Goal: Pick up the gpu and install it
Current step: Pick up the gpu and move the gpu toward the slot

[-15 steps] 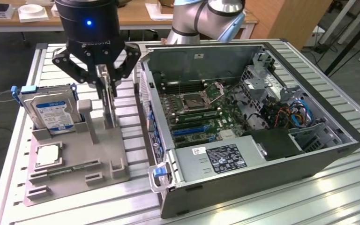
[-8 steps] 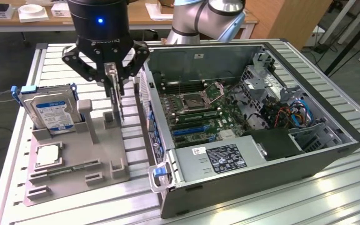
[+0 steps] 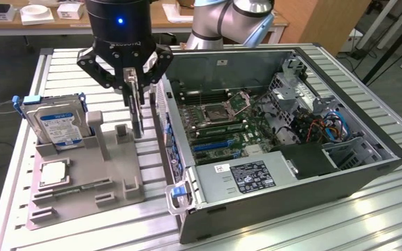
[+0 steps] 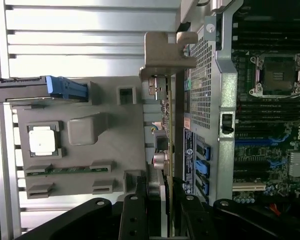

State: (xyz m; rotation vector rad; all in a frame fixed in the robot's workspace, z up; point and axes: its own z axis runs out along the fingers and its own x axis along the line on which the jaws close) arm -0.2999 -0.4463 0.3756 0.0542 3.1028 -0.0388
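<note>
Soft, even overhead light; glare is thrown off bare metal and the open case is left in shade.

In the exterior view the ribbed bench (image 3: 368, 209) is lit brightly and pale sheen is returned from its slats, while the computer case (image 3: 257, 60) interior is left dimmer. A small blue lamp (image 3: 120, 21) is seen glowing on the dark body above the hand (image 3: 135, 102). In the wrist view the bench slats are burnt out to white, the processor (image 4: 42, 140) lid is washed pale, the hand's links are reduced to near-black shapes, and the gripped gpu (image 4: 162, 165) edge is shaded between them.
</note>
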